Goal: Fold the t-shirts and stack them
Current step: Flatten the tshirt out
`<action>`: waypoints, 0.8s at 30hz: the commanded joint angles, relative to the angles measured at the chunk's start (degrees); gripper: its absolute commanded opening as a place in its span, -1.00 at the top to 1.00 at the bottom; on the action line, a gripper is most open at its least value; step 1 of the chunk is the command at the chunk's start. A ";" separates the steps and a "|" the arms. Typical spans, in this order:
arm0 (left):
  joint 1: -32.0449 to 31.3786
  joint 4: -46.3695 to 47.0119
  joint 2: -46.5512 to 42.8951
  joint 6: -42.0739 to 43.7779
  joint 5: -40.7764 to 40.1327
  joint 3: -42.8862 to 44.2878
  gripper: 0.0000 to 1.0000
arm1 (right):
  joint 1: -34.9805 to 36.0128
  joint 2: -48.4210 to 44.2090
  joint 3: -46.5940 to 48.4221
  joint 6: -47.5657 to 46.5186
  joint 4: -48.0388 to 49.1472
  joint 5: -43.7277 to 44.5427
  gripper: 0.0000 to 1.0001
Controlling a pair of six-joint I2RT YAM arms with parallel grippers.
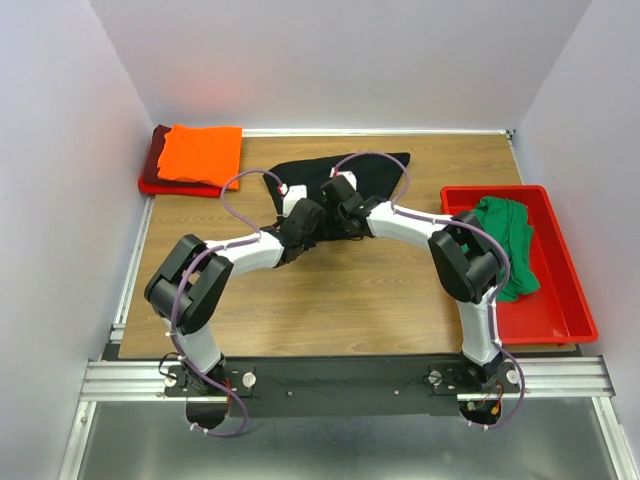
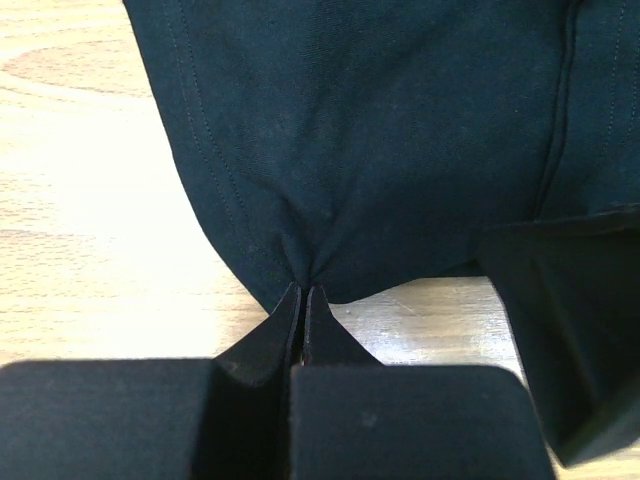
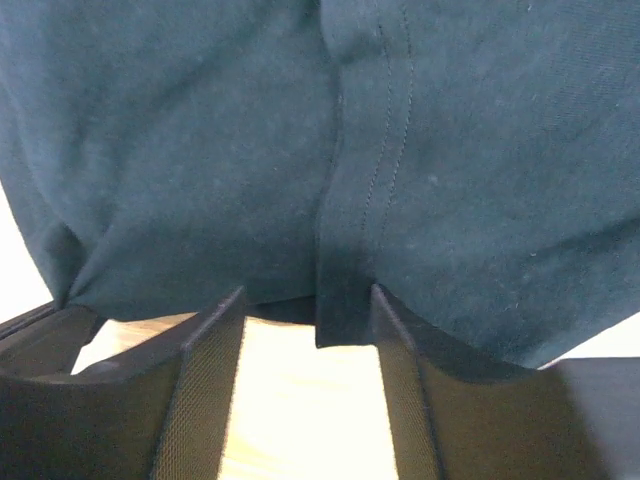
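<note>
The black t-shirt (image 1: 378,170) lies spread at the middle back of the table. My left gripper (image 1: 300,224) is at its near edge and is shut on a pinch of the hem (image 2: 303,288); the cloth puckers into the jaws. My right gripper (image 1: 344,202) is just to the right of it. Its jaws stand open (image 3: 308,298) at the shirt's near edge, and a stitched hem corner (image 3: 345,315) hangs between the fingers. The orange t-shirt (image 1: 203,153) lies folded on top of the dark red one (image 1: 155,165) at the back left. The green t-shirt (image 1: 510,240) lies crumpled in the bin.
The red plastic bin (image 1: 555,315) stands along the table's right edge. The folded stack sits at the back left corner, partly over the table edge. White walls close in the back and both sides. Bare wooden table (image 1: 330,300) lies between the arms.
</note>
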 commanded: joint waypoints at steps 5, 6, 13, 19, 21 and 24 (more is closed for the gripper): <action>1.48 -0.69 -4.34 -0.51 -0.64 -1.94 1.00 | 0.56 0.50 -4.00 2.68 0.31 9.94 0.04; 1.66 -0.51 -4.78 -0.33 -0.47 -2.20 1.00 | 0.56 0.59 -4.18 2.77 0.31 10.30 0.23; 3.15 -0.60 -7.85 0.46 0.50 -2.64 1.00 | 0.56 -2.29 -4.27 2.59 0.05 11.70 0.98; 6.05 -1.30 -12.68 0.64 2.68 -3.70 1.00 | -0.32 -14.75 -3.92 0.66 -5.04 15.48 0.99; 9.03 -1.48 -15.58 0.46 4.80 -4.14 1.00 | -1.03 -18.64 -4.62 0.31 -5.92 17.06 0.99; 13.25 -1.56 -20.59 0.02 8.49 -4.49 1.00 | -3.65 -25.50 -6.29 -0.22 -7.59 19.00 0.99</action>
